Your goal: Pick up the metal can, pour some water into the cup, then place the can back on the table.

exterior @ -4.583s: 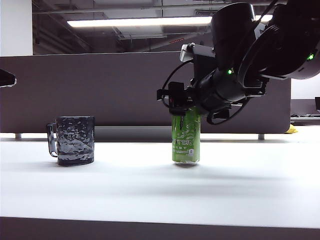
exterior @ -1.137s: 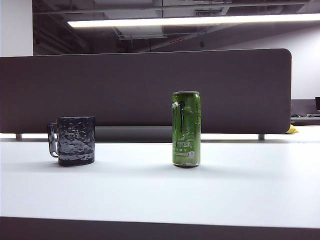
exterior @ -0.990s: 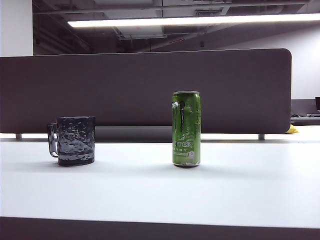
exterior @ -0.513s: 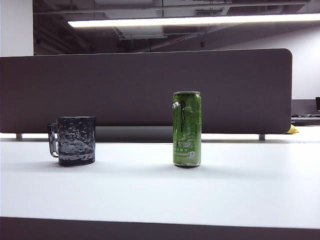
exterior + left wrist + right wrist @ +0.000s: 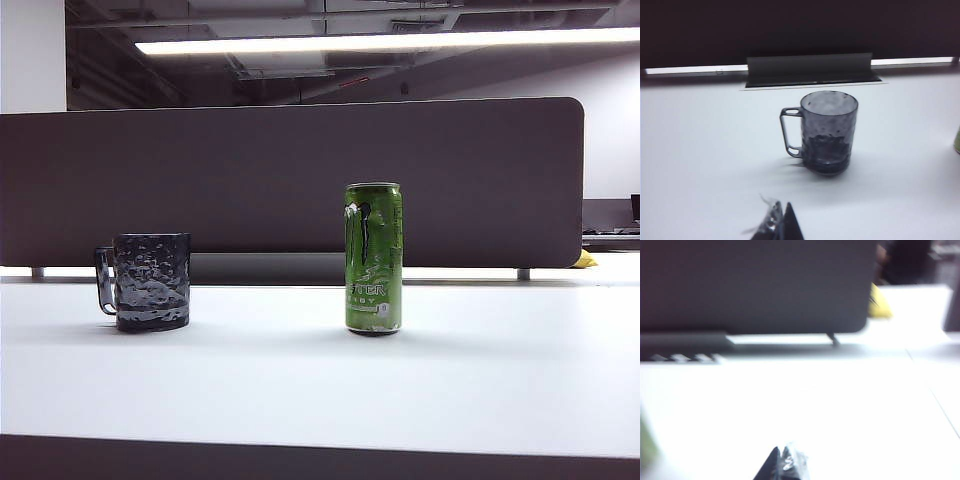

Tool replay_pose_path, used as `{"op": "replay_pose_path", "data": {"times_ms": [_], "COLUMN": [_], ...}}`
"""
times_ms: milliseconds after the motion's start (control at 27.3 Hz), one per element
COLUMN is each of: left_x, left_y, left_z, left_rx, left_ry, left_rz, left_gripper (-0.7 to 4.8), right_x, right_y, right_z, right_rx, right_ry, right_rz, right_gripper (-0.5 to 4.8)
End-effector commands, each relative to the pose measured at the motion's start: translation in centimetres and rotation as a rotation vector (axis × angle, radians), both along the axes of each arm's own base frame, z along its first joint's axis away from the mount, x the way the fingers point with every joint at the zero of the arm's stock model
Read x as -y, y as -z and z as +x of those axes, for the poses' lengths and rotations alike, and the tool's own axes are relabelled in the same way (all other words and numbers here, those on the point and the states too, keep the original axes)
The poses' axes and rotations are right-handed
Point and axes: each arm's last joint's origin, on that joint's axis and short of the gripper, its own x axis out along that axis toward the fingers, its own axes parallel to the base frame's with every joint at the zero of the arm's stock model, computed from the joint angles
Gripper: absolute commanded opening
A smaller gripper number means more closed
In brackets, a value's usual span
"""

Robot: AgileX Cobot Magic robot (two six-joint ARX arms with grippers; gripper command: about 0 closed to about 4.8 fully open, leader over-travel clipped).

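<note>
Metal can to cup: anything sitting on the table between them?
Nothing visible. The metal can stands upright on the table, the cup stands apart from it, bare white tabletop between them. The left gripper and the right gripper are both shut, empty and off the can.

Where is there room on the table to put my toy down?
Lots of room. The table is bare between the cup and the metal can, all along the front edge, and right of the can. Both tools, left and right, sit shut near the front, holding nothing.
</note>
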Motion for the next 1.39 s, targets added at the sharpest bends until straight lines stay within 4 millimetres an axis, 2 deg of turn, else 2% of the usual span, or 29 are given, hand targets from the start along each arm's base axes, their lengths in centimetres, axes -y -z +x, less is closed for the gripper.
{"op": "replay_pose_path", "data": {"times_ms": [37,257,660,917,1393], "left_x": [0.0,0.0,0.0,0.0,0.0], "left_y": [-0.2,-0.2,-0.2,-0.2,-0.2], "left_z": [0.0,0.0,0.0,0.0,0.0], "left_rx": [0.014,0.013,0.013,0.013,0.013], "left_ry": [-0.005,-0.009,-0.003,-0.002,-0.002], "left_rz": [-0.001,-0.001,-0.001,-0.001,-0.001], "left_gripper": [-0.05,-0.05,-0.05,-0.05,-0.05], "right_x": [0.0,-0.1,-0.5,-0.7,-0.7], "right_y": [2.0,4.9,6.9,6.9,6.9], "right_z": [-0.1,-0.3,-0.3,-0.3,-0.3], "right_rx": [-0.005,-0.002,0.057,0.057,0.059], "right_ry": [0.037,0.034,0.006,-0.012,-0.019], "right_rz": [0.023,0.026,0.023,-0.034,-0.033], "right_gripper": [-0.05,-0.05,-0.05,-0.05,-0.05]}}
